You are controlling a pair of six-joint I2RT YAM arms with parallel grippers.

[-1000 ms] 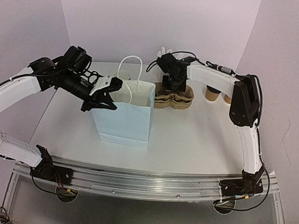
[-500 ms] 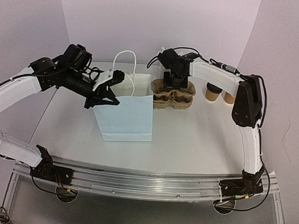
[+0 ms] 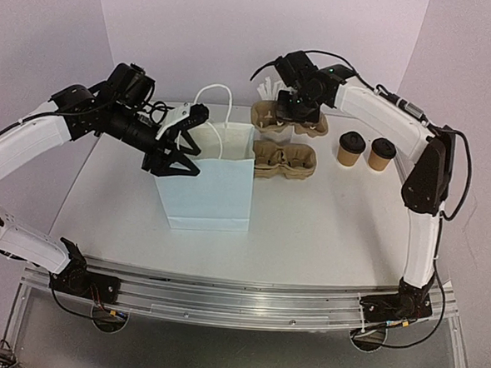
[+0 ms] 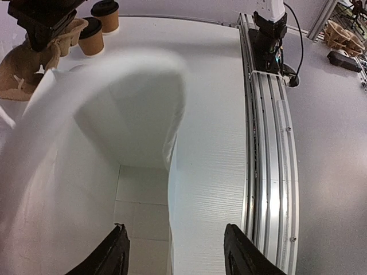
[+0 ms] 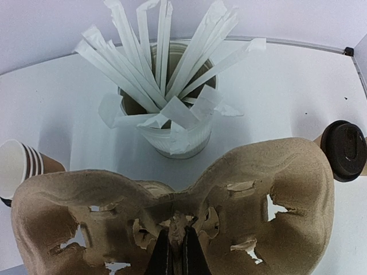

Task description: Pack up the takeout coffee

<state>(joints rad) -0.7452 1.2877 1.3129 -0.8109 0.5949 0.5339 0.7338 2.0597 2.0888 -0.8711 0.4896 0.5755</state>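
Two takeout coffee cups, brown with black lids (image 3: 351,149) (image 3: 381,154), stand at the back right of the table. One lidded cup (image 5: 344,150) shows in the right wrist view, and an unlidded cup with a white inside (image 5: 14,165) sits at that view's left edge. My right gripper (image 3: 298,112) (image 5: 178,247) is shut on the middle ridge of a brown pulp cup carrier (image 3: 274,119) (image 5: 275,189), held above the table. My left gripper (image 3: 199,144) (image 4: 178,252) is open, one finger inside the white paper bag (image 3: 208,186) (image 4: 63,172) and one outside its wall.
A stack of more pulp carriers (image 3: 284,160) lies right of the bag. A white cup of paper-wrapped straws (image 3: 268,89) (image 5: 172,123) stands at the back by the wall. The metal rail (image 4: 269,143) runs along the table's near edge.
My left gripper has opened and let go of the bag's rim. My right gripper has lifted the top carrier off the stack and carried it up and back toward the straws.
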